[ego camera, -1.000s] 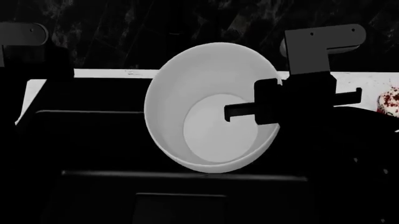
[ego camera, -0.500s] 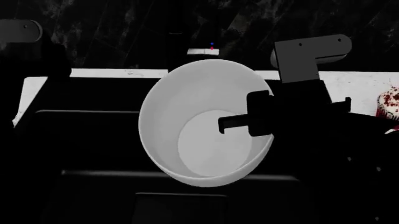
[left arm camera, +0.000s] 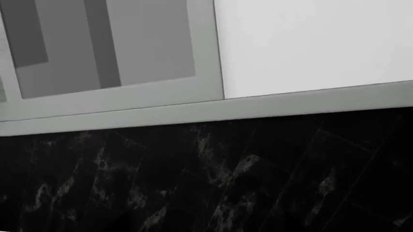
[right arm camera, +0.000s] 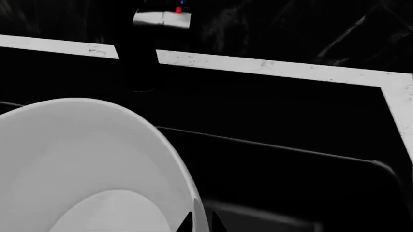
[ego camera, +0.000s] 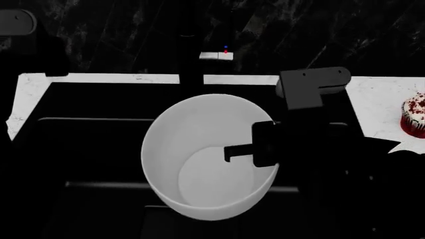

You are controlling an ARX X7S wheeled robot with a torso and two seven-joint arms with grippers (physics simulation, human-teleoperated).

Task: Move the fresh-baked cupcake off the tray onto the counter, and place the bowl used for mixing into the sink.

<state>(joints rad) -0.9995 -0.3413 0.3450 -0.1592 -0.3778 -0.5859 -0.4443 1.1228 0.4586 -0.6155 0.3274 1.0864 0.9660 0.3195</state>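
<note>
over the sink (ego camera: 99,149), the right fingers (ego camera: 256,145) pinch the rim of the bowl (ego camera: 199,164), holding it tilted. the cupcake (ego camera: 414,119) sits on the counter (ego camera: 378,104) at right. no writing is readable. left fingers are out of view.

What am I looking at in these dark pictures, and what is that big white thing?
These are simulated camera views from a two-armed robot. The head view looks down over a black sink set into a white counter. The white thing is a mixing bowl, pinched at its rim by the right gripper and hanging above the sink. The right wrist view shows the bowl up close. A cupcake sits on the counter. The left wrist view shows only wall and cabinet; its jaws aren't visible.
</note>
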